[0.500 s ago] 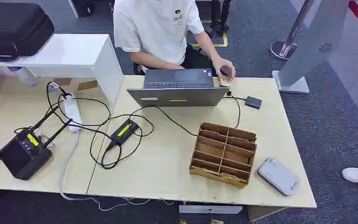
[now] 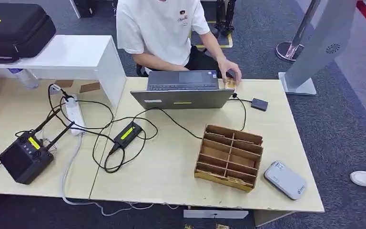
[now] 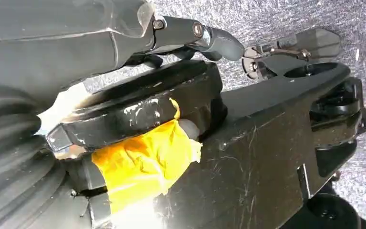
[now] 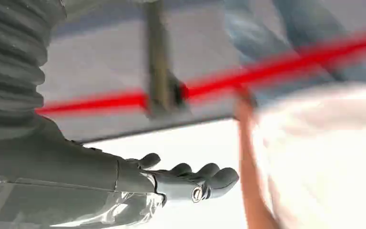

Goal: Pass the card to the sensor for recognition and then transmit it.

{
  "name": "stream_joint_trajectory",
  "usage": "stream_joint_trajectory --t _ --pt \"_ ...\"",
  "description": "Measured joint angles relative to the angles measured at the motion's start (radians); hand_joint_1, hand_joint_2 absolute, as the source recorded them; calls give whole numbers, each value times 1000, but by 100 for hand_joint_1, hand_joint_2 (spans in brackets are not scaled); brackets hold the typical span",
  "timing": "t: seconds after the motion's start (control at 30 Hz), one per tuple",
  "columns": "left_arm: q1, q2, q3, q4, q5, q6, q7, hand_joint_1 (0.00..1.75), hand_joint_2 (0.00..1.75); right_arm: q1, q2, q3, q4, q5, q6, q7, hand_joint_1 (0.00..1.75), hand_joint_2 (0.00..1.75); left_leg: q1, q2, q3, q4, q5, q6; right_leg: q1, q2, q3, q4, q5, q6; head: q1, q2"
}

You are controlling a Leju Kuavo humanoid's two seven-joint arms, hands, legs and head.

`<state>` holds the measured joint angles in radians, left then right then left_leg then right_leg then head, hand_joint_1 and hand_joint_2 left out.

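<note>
Grey fingers of the right hand lie stretched out and slightly apart, holding nothing. Whether the left hand is spread or closed, I cannot tell. At the tabletop's far edge, a person's hand rests on the card beside the laptop.

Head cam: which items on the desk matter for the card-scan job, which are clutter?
Job, likely: wooden divider box; grey pad-like device beside it; small black box near laptop.
Clutter: antenna box; power strip; power brick; black case.
</note>
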<state>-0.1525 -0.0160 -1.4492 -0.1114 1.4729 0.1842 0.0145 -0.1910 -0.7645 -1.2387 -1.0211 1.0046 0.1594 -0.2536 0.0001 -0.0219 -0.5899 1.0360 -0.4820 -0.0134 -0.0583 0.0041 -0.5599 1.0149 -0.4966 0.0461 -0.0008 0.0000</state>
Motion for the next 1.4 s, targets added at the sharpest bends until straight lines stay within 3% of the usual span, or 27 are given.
stream_joint_trajectory --t 0.07,0.17,0.47,0.57,0.8,1.07,1.17,1.27,1.4 --pt "-2 2 -7 0 -1 -1 2 0 175 -38 -97 147 27 -93 -16 36 0 175 1 -1 2 1 0 1 1 -1 1 -1 0 0 0 0" --pt "-3 1 -11 0 -1 -1 2 0 175 -38 -168 295 18 -194 -42 86 0 175 2 -6 1 1 2 3 2 -6 2 -1 0 1 -1 0" --pt "-6 0 -27 0 -2 1 3 0 175 4 -287 648 -159 -435 -124 209 0 175 2 -5 1 0 2 3 2 -4 1 0 -1 1 -1 0" --pt "-7 0 -34 0 -13 2 1 0 175 -18 -308 774 -226 -445 -166 236 0 175 2 -5 1 0 2 3 2 -4 1 0 -1 1 -1 0" --pt "-7 -3 -46 0 -68 0 -32 0 175 -147 -307 1084 -300 -349 -243 261 0 175 2 -6 1 0 3 3 2 -5 2 0 0 1 -1 0" --pt "1 -5 -57 0 -141 15 -110 0 175 -316 -247 1365 -283 -121 -351 280 0 175 2 -5 1 0 2 3 2 -4 1 0 0 1 -1 0" --pt "8 -8 -58 0 -185 38 -155 0 175 -377 -217 1443 -262 -67 -371 288 0 175 2 -5 0 0 2 3 3 -4 1 0 0 1 -1 0" --pt "15 -12 -58 0 -217 59 -237 0 175 -418 -187 1503 -244 -64 -392 297 0 175 3 -6 0 0 3 3 3 -5 1 0 0 1 -1 0" --pt "16 -12 -58 0 -223 44 -226 0 175 -485 -113 1561 -208 -61 -399 298 0 175 3 -4 0 0 3 3 3 -3 1 0 0 1 -1 0"
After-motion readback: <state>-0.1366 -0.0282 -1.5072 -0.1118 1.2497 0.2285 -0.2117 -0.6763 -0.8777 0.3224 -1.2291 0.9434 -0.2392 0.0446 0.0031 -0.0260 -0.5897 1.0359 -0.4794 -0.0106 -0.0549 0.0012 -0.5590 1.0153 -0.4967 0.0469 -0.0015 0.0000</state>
